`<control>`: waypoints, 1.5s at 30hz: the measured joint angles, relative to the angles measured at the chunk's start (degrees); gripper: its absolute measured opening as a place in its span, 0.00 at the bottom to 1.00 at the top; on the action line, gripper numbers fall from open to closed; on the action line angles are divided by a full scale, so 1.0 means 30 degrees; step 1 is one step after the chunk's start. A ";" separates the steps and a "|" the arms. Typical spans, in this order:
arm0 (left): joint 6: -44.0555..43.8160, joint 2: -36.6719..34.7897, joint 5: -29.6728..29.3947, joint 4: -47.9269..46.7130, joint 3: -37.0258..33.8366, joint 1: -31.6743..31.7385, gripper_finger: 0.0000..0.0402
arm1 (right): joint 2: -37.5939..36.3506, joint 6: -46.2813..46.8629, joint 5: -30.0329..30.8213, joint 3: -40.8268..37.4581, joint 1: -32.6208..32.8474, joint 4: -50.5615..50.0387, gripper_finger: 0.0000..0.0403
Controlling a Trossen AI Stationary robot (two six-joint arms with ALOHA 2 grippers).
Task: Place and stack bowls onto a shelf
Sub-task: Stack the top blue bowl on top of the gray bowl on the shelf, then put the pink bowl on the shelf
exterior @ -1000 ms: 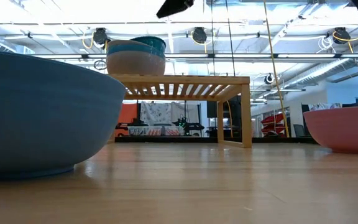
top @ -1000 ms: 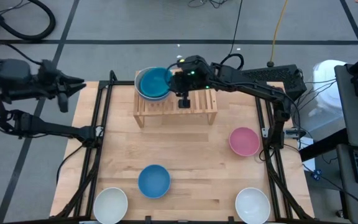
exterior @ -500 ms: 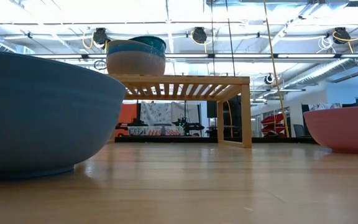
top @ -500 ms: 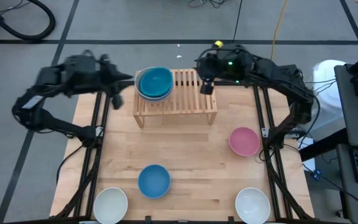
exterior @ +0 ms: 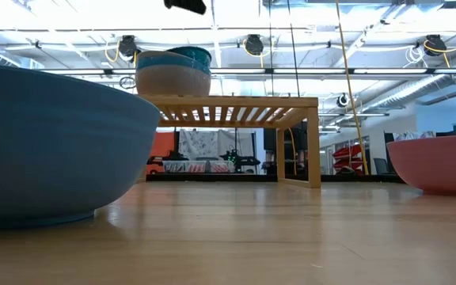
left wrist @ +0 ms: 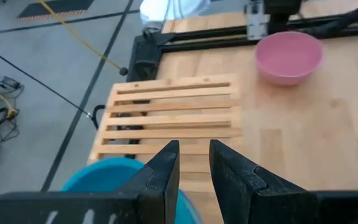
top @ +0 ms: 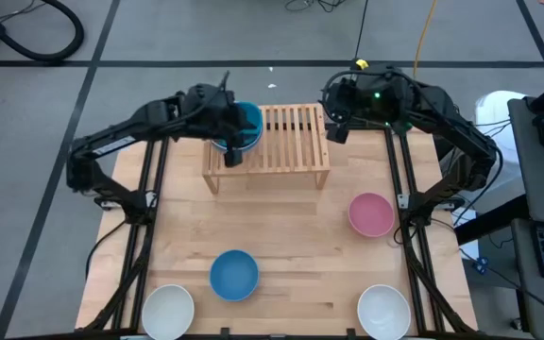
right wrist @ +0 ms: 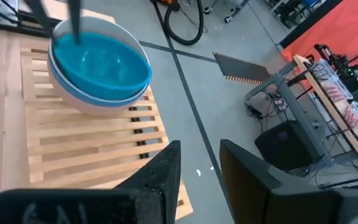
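Bowls: nested stack [top: 244, 127] on the shelf [top: 281, 142], at its left end; four loose on the tabletop nearer the front. Likely light, stiff, smooth plastic; take by the rim. Left gripper [left wrist: 194, 163] over the stack, fingers slightly apart, empty; right gripper [right wrist: 199, 165] beyond the shelf's right end, likewise.

Left arm [top: 149, 127] covered part of the stacked bowls [top: 244, 126] on the shelf [top: 286, 142] in the high view, so the count in that stack couldn't be told. Low view cut the blue bowl [exterior: 50, 142] off at the left edge and the pink bowl [exterior: 442, 162] at the right; only a dark sliver of an arm [exterior: 184, 5] showed at the top edge. Left wrist view clipped the teal bowl [left wrist: 107, 177] behind the left gripper [left wrist: 194, 163]. Both white bowls [top: 168, 312] ran off the bottom edge of the high view.
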 joint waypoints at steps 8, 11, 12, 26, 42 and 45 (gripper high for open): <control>0.0530 0.1358 0.1411 0.1315 0.0000 0.1533 0.24 | 0.0015 0.0759 -0.0036 0.0001 0.0000 -0.1437 0.26; 0.0657 0.1827 0.1654 0.1240 0.0000 0.1832 0.24 | 0.0017 0.0767 -0.0036 0.0001 0.0000 -0.1584 0.26; 0.0701 0.1977 0.1661 0.1248 0.0000 0.1910 0.24 | 0.0021 0.0767 -0.0034 0.0001 0.0000 -0.1628 0.26; 0.0652 0.2778 0.2104 0.0335 -0.0891 0.3388 0.24 | 0.0021 0.0767 -0.0044 0.0001 0.0000 -0.1657 0.26; 0.1088 0.1116 0.2018 0.0640 0.0478 0.3351 0.24 | 0.0021 0.0678 -0.0051 -0.0006 0.0000 -0.2118 0.26; 0.1100 -0.0323 0.2031 0.0641 0.0909 0.3017 0.24 | 0.0021 0.0734 -0.0127 -0.0006 0.0000 -0.3453 0.26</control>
